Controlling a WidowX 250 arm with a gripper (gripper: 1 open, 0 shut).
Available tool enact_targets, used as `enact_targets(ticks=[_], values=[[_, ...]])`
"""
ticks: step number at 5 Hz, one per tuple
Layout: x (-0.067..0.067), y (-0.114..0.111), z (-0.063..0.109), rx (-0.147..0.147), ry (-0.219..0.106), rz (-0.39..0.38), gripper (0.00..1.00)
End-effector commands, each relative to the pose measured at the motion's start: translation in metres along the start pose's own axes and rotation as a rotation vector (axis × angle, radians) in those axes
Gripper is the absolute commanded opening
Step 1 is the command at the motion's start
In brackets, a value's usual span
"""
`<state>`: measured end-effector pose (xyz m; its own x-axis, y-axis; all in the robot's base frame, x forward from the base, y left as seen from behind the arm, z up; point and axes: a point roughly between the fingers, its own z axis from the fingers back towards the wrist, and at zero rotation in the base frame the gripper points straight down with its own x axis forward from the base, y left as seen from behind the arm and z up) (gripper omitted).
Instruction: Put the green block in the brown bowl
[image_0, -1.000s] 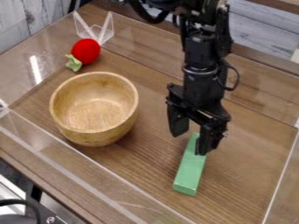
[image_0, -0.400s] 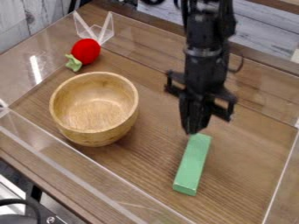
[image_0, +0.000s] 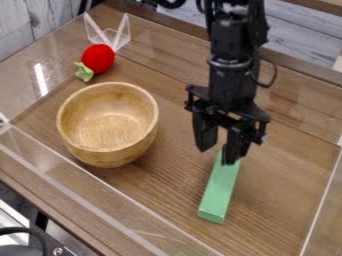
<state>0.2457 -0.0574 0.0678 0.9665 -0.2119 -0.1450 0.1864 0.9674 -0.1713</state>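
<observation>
The gripper (image_0: 225, 152) hangs over the far end of the green block (image_0: 221, 190), jaws spread and holding nothing. The block lies flat on the table (image_0: 160, 60), right of the empty brown bowl (image_0: 107, 122). Next, seemingly: descend and clamp.

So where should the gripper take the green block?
Across its narrow width, near the upper end, coming from straight above. The green block lies flat on the table, long and thin, and the open gripper already hangs over that end.
</observation>
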Motion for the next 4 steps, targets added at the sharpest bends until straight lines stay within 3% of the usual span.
enact_targets(ticks=[1, 3, 4], values=[[0.001, -0.002, -0.003, 0.002, -0.018, 0.004, 1.00], [0.001, -0.018, -0.045, -0.002, 0.006, -0.005, 1.00], [0.003, -0.020, -0.046, 0.003, 0.012, -0.034, 0.00]])
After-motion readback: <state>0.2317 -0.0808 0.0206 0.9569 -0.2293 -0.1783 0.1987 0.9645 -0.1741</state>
